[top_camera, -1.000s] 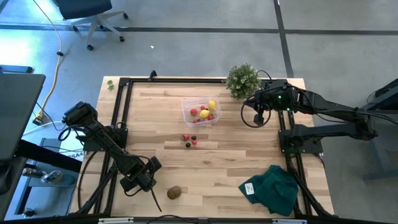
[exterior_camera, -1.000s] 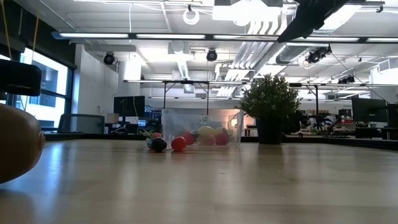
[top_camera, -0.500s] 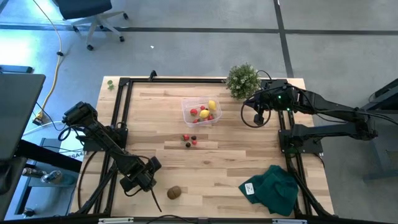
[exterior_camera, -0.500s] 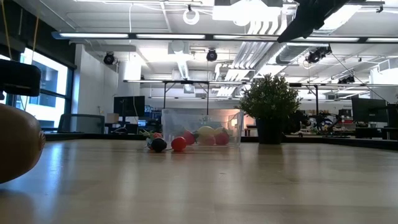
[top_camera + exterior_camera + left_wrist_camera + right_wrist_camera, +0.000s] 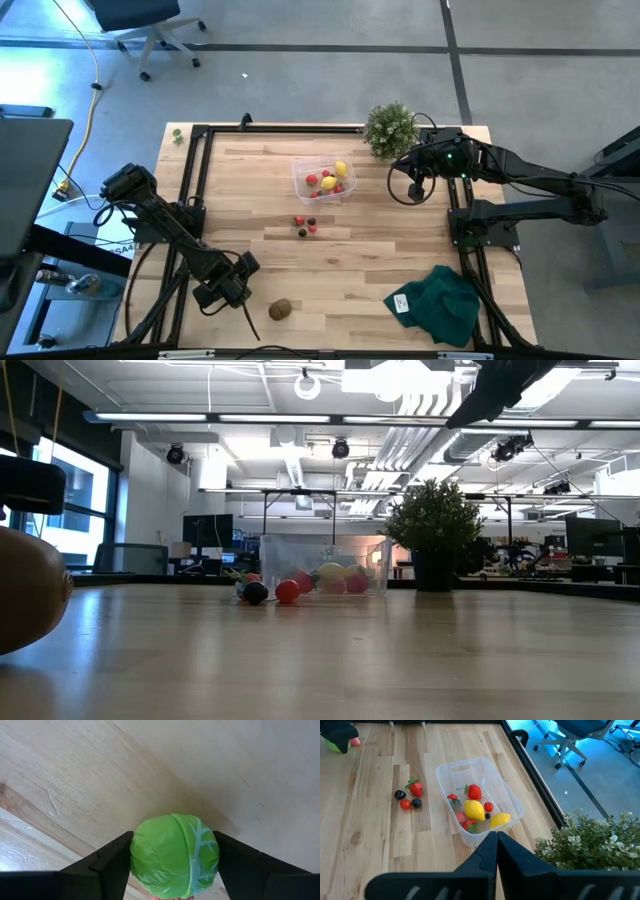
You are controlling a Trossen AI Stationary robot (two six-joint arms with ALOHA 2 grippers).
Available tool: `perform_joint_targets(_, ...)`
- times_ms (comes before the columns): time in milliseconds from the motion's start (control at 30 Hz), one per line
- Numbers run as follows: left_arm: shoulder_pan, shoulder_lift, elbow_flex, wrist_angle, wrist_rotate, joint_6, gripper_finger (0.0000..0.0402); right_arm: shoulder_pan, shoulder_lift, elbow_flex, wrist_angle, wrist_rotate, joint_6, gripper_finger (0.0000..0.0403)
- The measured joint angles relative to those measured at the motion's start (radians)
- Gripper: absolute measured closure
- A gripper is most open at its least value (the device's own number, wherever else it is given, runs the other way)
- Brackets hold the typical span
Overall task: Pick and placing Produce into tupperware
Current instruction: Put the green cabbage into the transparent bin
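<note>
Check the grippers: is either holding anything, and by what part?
Left gripper holds the green ball, its jaws pressed against the ball's two opposite sides, above the table. Right gripper is shut and holds nothing.

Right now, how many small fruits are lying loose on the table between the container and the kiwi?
4: a strawberry, a dark berry, a red berry and another dark berry, clustered beside the tupperware. Others may be hidden.
</note>
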Motion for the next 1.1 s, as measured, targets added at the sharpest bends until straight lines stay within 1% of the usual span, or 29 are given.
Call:
perform_joint_targets(233,0.001,0.0,0.02,0.001,-0.027,-0.02,0.0164,0.0,0.0,0.0,0.0,0.0,0.0,0.0402)
perform_joint_targets(367,0.004,0.0,0.069,-0.003,-0.086,-0.021,0.0163,0.0,0.0,0.0,0.0,0.0,0.0,0.0402)
perform_joint_targets(500,0.042,0.0,0.151,-0.036,-0.153,-0.024,0.0162,0.0,0.0,0.0,0.0,0.0,0.0,0.0402)
perform_joint_targets(700,0.163,0.0,0.354,-0.139,-0.306,-0.028,0.0166,0.0,0.0,0.0,0.0,0.0,0.0,0.0402)
perform_joint_targets(867,0.283,0.0,0.561,-0.166,-0.426,0.035,0.0166,0.0,0.0,0.0,0.0,0.0,0.0,0.0402)
perform_joint_targets(1000,0.387,0.0,0.737,-0.171,-0.486,0.099,0.0167,0.0,0.0,0.0,0.0,0.0,0.0,0.0402)
perform_joint_targets(1100,0.476,0.0,0.859,-0.169,-0.499,0.141,0.0167,0.0,0.0,0.0,0.0,0.0,0.0,0.0402)
